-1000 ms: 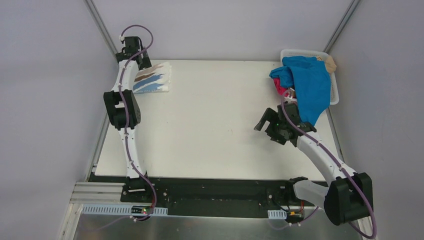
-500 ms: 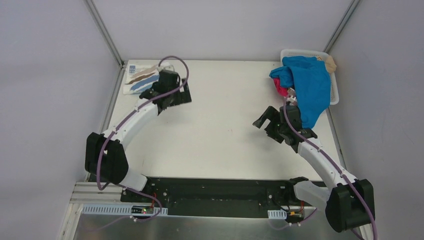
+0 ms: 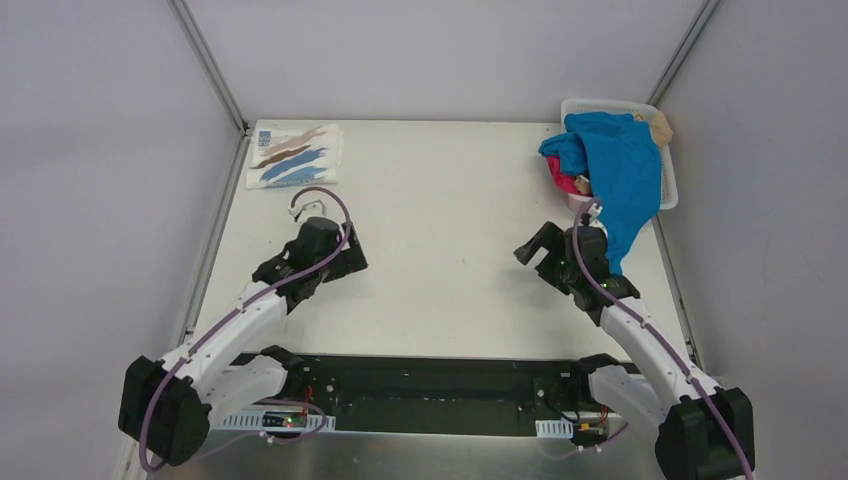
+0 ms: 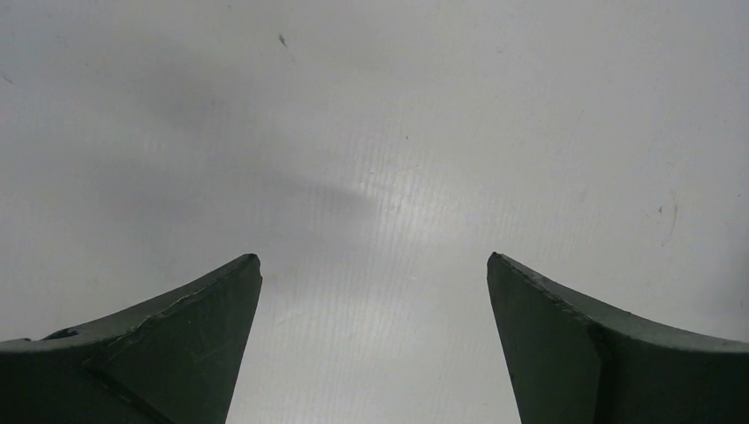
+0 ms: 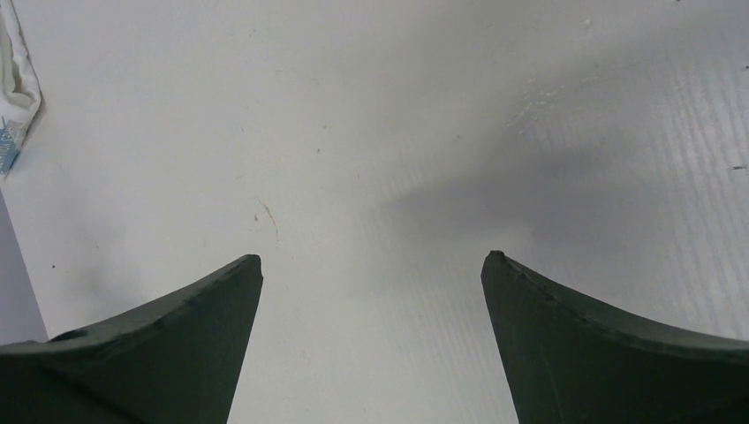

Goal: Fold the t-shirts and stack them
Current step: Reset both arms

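Top external. Shows the white printed tee folded flat at the far left corner of the table. Shows the blue tee heaped in the basket at the far right corner, long axis running far to near, lower end hanging over the near rim. Shows the pink tee under its left side and the tan tee at the far rim. Puts the right gripper, jaws apart and empty, just left of that hanging end but pointing left, away from it. Puts the left gripper, jaws apart and empty, well apart at left centre. Favours the right arm, after a turn toward the far right. Offers open table between the arms for spreading.

Left wrist. Shows only table under the spread jaws.

Right wrist. Shows table under spread jaws, plus a white cloth edge, likely the folded tee, at upper left.
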Action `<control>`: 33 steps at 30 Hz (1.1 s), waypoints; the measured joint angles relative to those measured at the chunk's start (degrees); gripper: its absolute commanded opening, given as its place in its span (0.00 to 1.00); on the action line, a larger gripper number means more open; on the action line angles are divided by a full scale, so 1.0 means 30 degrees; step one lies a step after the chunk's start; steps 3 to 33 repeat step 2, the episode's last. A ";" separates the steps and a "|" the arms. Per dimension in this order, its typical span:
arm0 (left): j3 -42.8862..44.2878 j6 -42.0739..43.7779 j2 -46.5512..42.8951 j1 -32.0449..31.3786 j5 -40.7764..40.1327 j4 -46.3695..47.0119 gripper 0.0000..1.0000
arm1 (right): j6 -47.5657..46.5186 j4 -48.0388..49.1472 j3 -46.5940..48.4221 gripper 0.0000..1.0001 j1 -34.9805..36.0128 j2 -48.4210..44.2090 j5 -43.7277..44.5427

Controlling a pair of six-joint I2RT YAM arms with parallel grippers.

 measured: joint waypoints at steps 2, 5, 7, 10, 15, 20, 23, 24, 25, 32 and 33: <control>-0.0452 -0.0087 -0.0517 0.0000 -0.0219 0.0058 0.99 | -0.0007 0.0066 -0.0109 0.99 0.0000 -0.0087 0.0248; -0.0452 -0.0087 -0.0517 0.0000 -0.0219 0.0058 0.99 | -0.0007 0.0066 -0.0109 0.99 0.0000 -0.0087 0.0248; -0.0452 -0.0087 -0.0517 0.0000 -0.0219 0.0058 0.99 | -0.0007 0.0066 -0.0109 0.99 0.0000 -0.0087 0.0248; -0.0452 -0.0087 -0.0517 0.0000 -0.0219 0.0058 0.99 | -0.0007 0.0066 -0.0109 0.99 0.0000 -0.0087 0.0248; -0.0452 -0.0087 -0.0517 0.0000 -0.0219 0.0058 0.99 | -0.0007 0.0066 -0.0109 0.99 0.0000 -0.0087 0.0248; -0.0452 -0.0087 -0.0517 0.0000 -0.0219 0.0058 0.99 | -0.0007 0.0066 -0.0109 0.99 0.0000 -0.0087 0.0248; -0.0452 -0.0087 -0.0517 0.0000 -0.0219 0.0058 0.99 | -0.0007 0.0066 -0.0109 0.99 0.0000 -0.0087 0.0248; -0.0452 -0.0087 -0.0517 0.0000 -0.0219 0.0058 0.99 | -0.0007 0.0066 -0.0109 0.99 0.0000 -0.0087 0.0248; -0.0452 -0.0087 -0.0517 0.0000 -0.0219 0.0058 0.99 | -0.0007 0.0066 -0.0109 0.99 0.0000 -0.0087 0.0248; -0.0452 -0.0087 -0.0517 0.0000 -0.0219 0.0058 0.99 | -0.0007 0.0066 -0.0109 0.99 0.0000 -0.0087 0.0248; -0.0452 -0.0087 -0.0517 0.0000 -0.0219 0.0058 0.99 | -0.0007 0.0066 -0.0109 0.99 0.0000 -0.0087 0.0248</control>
